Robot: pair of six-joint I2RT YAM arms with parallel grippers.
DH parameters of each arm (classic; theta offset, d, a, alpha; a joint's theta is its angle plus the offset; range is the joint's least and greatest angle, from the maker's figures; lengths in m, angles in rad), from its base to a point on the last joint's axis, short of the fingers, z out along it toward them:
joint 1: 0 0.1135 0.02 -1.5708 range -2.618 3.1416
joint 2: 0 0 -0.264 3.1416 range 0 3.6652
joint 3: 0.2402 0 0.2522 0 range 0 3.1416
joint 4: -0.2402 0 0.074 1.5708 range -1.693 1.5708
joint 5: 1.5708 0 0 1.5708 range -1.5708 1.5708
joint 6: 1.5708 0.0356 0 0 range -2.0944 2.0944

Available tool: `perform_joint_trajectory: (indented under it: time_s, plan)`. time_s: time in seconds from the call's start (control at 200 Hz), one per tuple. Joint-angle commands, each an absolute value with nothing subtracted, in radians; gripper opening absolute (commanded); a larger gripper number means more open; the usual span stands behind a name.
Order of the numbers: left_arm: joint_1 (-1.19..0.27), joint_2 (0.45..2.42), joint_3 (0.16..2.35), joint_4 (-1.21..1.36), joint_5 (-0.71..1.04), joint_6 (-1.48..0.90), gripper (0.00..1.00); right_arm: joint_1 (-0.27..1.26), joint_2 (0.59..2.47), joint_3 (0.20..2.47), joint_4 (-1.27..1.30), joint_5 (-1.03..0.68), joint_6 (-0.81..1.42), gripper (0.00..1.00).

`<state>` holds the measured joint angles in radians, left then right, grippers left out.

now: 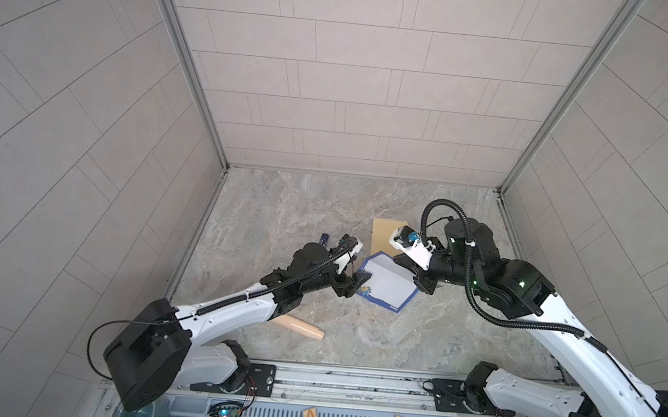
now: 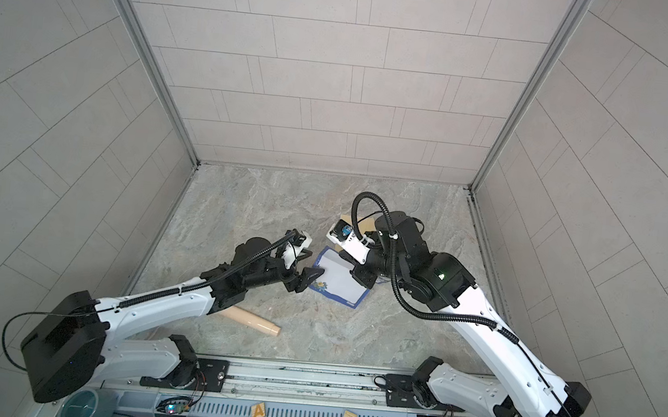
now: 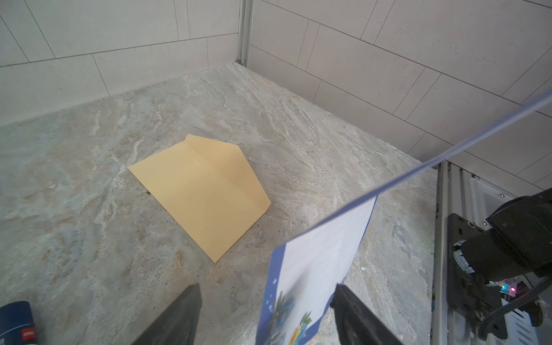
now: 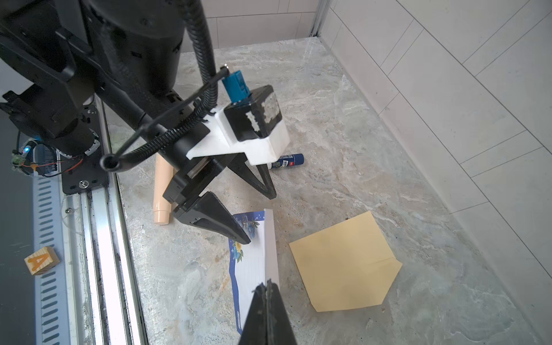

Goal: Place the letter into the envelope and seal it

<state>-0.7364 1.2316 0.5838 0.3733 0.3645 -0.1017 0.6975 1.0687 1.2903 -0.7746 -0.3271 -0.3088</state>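
Just right of centre on the marble table (image 1: 281, 213), in both top views, the letter (image 1: 386, 281) (image 2: 338, 279) sits between the two grippers, one side raised off the surface. At the bottom edge of the right wrist view, the right gripper (image 4: 267, 288) is fully closed, its fingers pinching the sheet's lifted white edge. The left gripper (image 3: 265, 288) stands wide apart and grips nothing. Its fingers (image 3: 179, 313) straddle the flowered corner of the sheet, one tip against the paper and the other clear of it. Flat on the table just beside the letter, toward the back wall, lies the envelope (image 3: 203, 194) (image 4: 343, 265), flap open, touched by neither gripper.
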Motion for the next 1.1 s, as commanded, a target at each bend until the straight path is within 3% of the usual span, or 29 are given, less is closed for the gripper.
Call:
perform_joint_trajectory:
  time_s: [0.0, 0.13, 0.33, 0.61, 0.996, 1.096]
  plan:
    - [-0.719, 1.24, 0.565, 0.449, 0.473, -0.129, 0.75, 0.696, 1.049, 1.313, -0.772, -0.363, -0.342, 0.0]
    - [-0.712, 1.259, 0.563, 0.45, 0.526, -0.121, 0.69, 0.695, 1.05, 1.316, -0.766, -0.377, -0.347, 0.0]
    - [-0.706, 1.273, 0.558, 0.483, 0.58, -0.135, 0.51, 0.695, 1.049, 1.307, -0.75, -0.382, -0.349, 0.0]
    - [-0.705, 1.266, 0.546, 0.519, 0.534, -0.161, 0.0, 0.696, 1.041, 1.286, -0.715, -0.349, -0.35, 0.0]
    - [-0.702, 1.211, 0.533, 0.526, 0.478, -0.154, 0.0, 0.7, 1.017, 1.273, -0.716, -0.326, -0.363, 0.0]
    - [-0.699, 1.201, 0.534, 0.516, 0.448, -0.152, 0.0, 0.703, 1.014, 1.278, -0.732, -0.339, -0.371, 0.08]
